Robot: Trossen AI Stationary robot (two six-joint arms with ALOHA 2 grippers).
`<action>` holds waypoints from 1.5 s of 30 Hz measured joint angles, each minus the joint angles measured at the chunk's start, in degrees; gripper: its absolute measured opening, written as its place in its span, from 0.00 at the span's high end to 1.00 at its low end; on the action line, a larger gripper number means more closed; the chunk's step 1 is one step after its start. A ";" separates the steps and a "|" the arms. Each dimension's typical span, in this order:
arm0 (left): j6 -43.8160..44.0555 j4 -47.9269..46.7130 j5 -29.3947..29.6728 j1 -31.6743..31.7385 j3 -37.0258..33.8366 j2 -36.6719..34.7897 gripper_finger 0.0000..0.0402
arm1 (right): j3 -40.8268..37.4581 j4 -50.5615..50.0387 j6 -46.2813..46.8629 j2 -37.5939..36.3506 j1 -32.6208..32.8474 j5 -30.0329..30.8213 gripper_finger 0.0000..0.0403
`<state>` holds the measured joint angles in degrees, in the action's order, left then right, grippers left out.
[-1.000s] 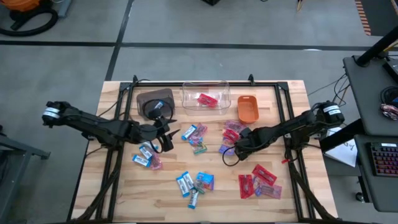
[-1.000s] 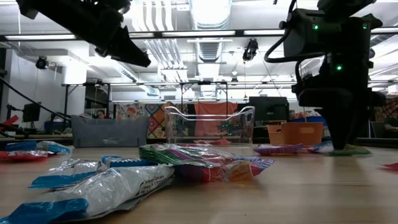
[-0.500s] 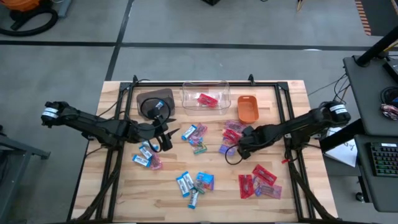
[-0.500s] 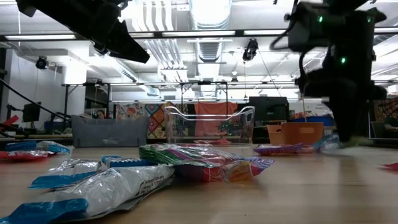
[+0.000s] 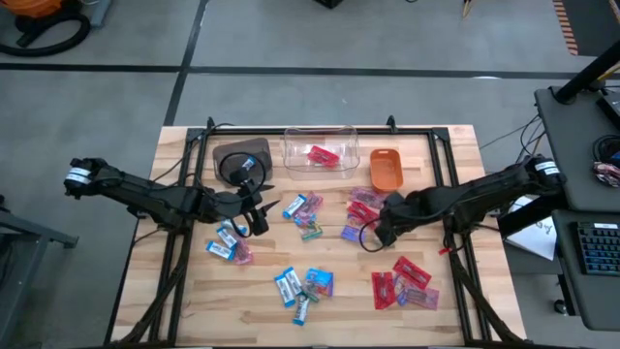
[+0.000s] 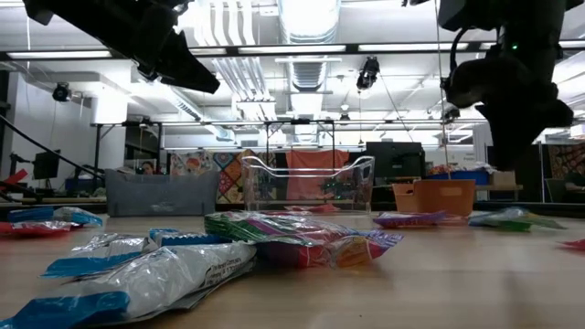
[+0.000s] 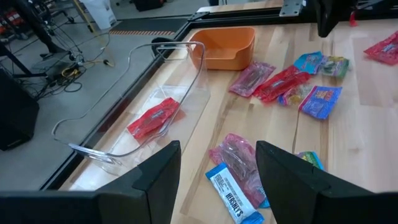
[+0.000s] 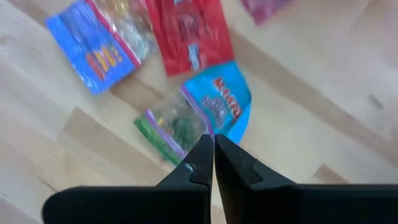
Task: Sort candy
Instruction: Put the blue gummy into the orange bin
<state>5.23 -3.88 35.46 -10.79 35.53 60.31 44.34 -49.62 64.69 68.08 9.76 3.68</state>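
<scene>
Across the wooden surface the candy lay scattered, light, thin and slippery. Your right tool was clenched empty above it; pinch a crinkled wrapper edge. Your left tool hovered released.

I'm looking into a robotics lab or workshop — not a home. The wooden table sits on a bare grey concrete floor crossed by dark tape lines. Beyond the table I see exposed ceiling ducts, strip lights and metal racks — an open industrial hall. A desk with a keyboard stands beside the table, and cables trail over the floor.
</scene>
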 joint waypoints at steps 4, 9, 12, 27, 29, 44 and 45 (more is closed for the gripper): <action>-0.15 0.01 -0.04 0.00 0.00 0.02 0.52 | 0.00 0.04 1.04 1.48 0.00 -0.24 0.98; -0.17 -0.02 -0.15 0.00 0.00 0.02 0.52 | 0.04 0.49 0.67 2.22 0.00 -1.18 0.95; -0.05 -0.04 -0.15 0.00 0.00 0.02 0.52 | 0.15 0.73 0.90 2.02 -0.02 -1.20 0.87; -0.02 -0.44 -0.15 0.00 0.00 0.02 0.52 | 0.15 3.49 5.82 6.89 -0.04 -0.07 0.49; -0.02 -0.45 -0.15 0.00 0.00 0.02 0.52 | 0.15 3.83 6.32 9.33 -0.04 0.40 0.49; 0.42 -0.46 -0.13 0.00 0.00 0.02 0.52 | 0.37 5.22 2.24 20.30 -0.04 1.01 0.76; 0.44 -0.46 -0.13 0.00 0.00 0.02 0.52 | 0.31 5.18 1.93 20.11 -0.04 1.05 0.82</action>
<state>5.67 -4.34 35.33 -10.79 35.53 60.34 44.64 -44.44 66.62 88.20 9.72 4.73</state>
